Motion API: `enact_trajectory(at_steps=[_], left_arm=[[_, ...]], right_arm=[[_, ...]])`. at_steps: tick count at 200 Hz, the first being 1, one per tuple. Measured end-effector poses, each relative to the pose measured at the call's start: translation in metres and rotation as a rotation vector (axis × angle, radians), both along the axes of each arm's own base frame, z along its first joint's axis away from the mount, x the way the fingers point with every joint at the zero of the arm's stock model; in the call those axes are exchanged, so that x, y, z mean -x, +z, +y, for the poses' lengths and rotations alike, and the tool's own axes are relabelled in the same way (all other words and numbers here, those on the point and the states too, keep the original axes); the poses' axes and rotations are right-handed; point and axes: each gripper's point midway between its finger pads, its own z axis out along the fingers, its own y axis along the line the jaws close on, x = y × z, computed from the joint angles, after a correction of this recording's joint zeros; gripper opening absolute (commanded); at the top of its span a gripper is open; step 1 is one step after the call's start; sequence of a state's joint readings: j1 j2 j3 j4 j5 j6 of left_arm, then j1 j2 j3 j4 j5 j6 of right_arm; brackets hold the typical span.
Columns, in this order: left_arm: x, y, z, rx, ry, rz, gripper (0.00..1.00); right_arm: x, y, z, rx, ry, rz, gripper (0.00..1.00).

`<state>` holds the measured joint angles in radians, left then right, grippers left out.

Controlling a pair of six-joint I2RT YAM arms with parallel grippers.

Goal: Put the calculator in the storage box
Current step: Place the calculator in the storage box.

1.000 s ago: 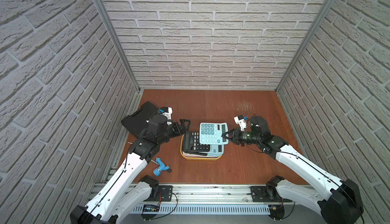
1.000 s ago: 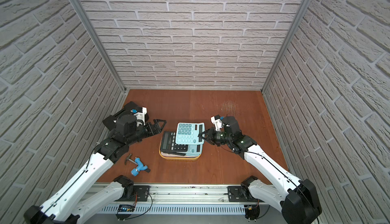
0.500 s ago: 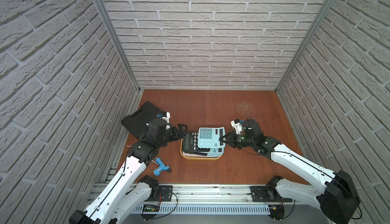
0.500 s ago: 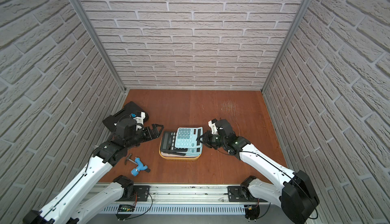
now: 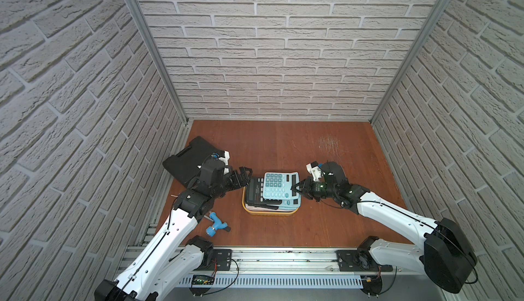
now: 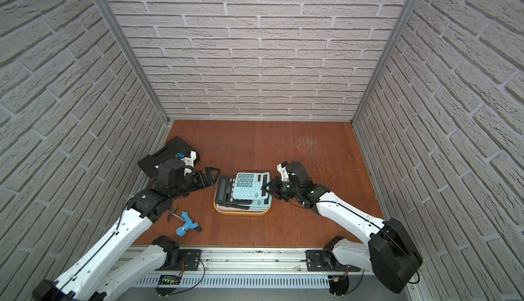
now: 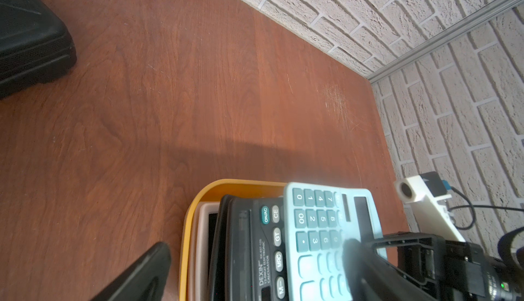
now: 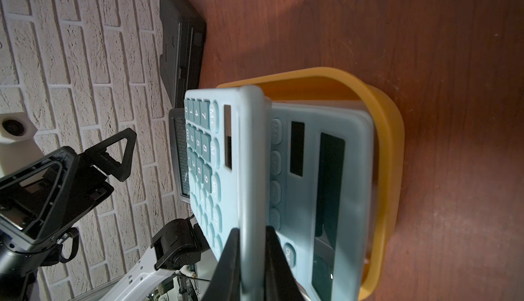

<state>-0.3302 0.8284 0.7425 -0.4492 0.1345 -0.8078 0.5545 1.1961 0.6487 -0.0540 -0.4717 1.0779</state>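
Pinching the light blue plastic calculator (image 5: 276, 184) at its right edge, the right gripper (image 5: 294, 191) is clenched on it and holds it tilted over the shallow yellow plastic storage box (image 5: 269, 213) mid-bench. Under it in the box lies a black calculator (image 7: 249, 245) printed "DEXIN", with keys reading ON/AC, CE, GT, MRC. The left gripper (image 5: 245, 177) stands released just beside the box. A flat black plastic case (image 5: 187, 160) lies by the bench's left edge.

The shallow yellow plastic storage box with rounded corners (image 5: 269, 213) sits flat on the wood just below the centre of the frame in both top views, already stacked with other calculators (image 5: 255, 194). The light blue plastic calculator with teal keys (image 5: 276, 186) lies keys-up over that stack, tilted. Its display end is higher, pinched by the right gripper (image 5: 295, 190).
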Motion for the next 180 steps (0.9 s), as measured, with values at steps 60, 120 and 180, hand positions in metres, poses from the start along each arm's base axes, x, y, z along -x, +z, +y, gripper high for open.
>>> enact_trajectory(at_steps=[60,120,180], left_arm=[[0.000,0.000,0.000,0.000,0.000,0.000,0.98],[0.003,0.002,0.001,0.002,0.000,-0.006,0.98],[0.009,0.004,0.003,0.000,0.000,-0.003,0.98]], right_arm=[[0.006,-0.005,-0.004,0.017,0.006,0.013,0.38],[0.017,-0.007,-0.015,0.076,0.016,0.013,0.46],[0.021,-0.003,-0.025,0.160,0.033,-0.010,0.85]])
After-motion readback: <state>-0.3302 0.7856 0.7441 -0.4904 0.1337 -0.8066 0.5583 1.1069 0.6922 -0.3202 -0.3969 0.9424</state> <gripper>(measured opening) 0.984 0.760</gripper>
